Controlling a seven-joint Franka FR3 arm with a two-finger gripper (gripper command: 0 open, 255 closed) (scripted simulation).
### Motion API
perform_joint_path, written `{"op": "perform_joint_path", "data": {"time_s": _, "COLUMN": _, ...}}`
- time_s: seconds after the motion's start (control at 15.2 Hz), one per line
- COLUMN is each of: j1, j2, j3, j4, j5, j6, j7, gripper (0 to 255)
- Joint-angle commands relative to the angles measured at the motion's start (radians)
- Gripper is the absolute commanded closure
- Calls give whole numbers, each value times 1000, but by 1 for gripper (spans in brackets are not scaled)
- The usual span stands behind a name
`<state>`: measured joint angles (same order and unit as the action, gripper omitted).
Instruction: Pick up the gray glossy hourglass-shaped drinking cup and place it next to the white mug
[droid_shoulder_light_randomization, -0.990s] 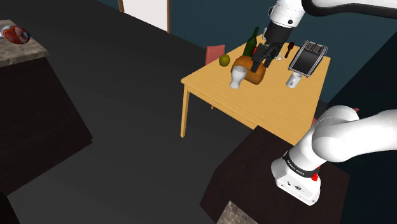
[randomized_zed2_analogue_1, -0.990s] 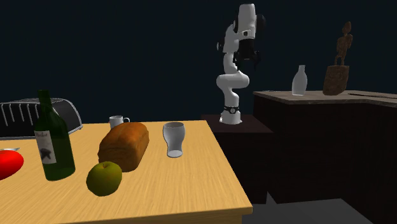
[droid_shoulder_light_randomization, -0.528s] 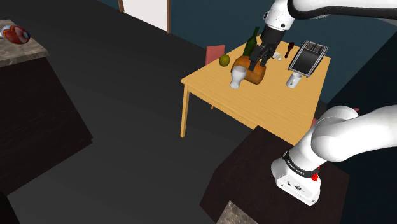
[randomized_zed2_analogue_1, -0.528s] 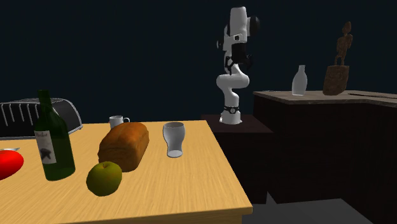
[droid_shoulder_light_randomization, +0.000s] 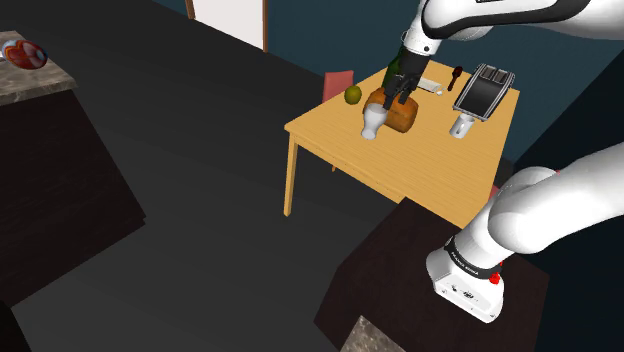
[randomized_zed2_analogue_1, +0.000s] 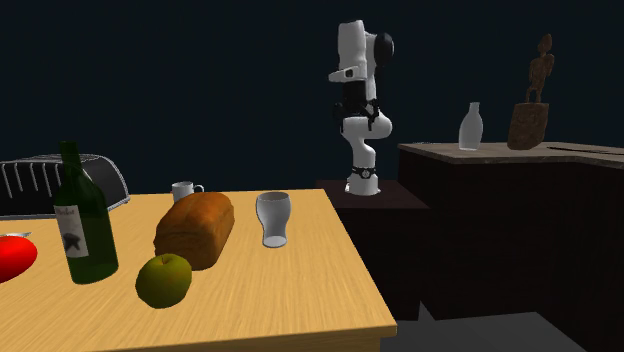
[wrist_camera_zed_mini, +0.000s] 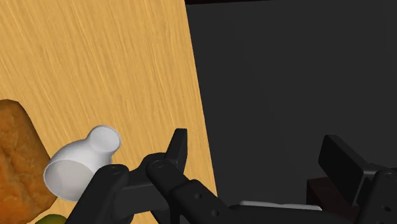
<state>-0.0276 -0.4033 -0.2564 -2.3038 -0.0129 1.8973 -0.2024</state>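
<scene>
Hovering well away from grey cup (wrist_camera_zed_mini: 79, 162): tool (wrist_camera_zed_mini: 257, 159) open, empty; cup upright beside bread loaf (wrist_camera_zed_mini: 19, 159); bottle label (randomized_zed2_analogue_1: 72, 228) unreadable.

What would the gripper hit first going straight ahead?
Probably the dark floor, just past the table edge. The gripper is open, and the cup sits off to its side. Depth unclear.

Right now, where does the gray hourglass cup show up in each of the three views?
Shoulder view: the cup stands upper middle, just left of the bread loaf.
Second exterior view: the cup near centre, right of the loaf.
Wrist view: the cup beside the loaf, its open mouth facing the camera.
Shared landmark: the bread loaf.
</scene>
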Motion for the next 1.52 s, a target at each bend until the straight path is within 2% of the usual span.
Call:
{"op": "perform_joint_path", "data": {"time_s": 0.0, "j1": -4, "j2": 75, "j3": -36, "j4": 36, "j5": 9, "j6": 31, "j7": -53, "gripper": 0}}
{"op": "perform_joint_path", "data": {"time_s": 0.33, "j1": -14, "j2": 261, "j3": -110, "j4": 145, "j5": 62, "j6": 82, "j7": -182, "gripper": 0}}
{"op": "perform_joint_path", "data": {"time_s": 0.73, "j1": -52, "j2": 506, "j3": -163, "j4": 322, "j5": 168, "j6": 101, "j7": -340, "gripper": 0}}
{"op": "perform_joint_path", "data": {"time_s": 1.12, "j1": -135, "j2": 763, "j3": -166, "j4": 553, "j5": 280, "j6": 70, "j7": -471, "gripper": 0}}
{"op": "perform_joint_path", "data": {"time_s": 1.45, "j1": -227, "j2": 983, "j3": -141, "j4": 799, "j5": 348, "j6": 10, "j7": -537, "gripper": 0}}
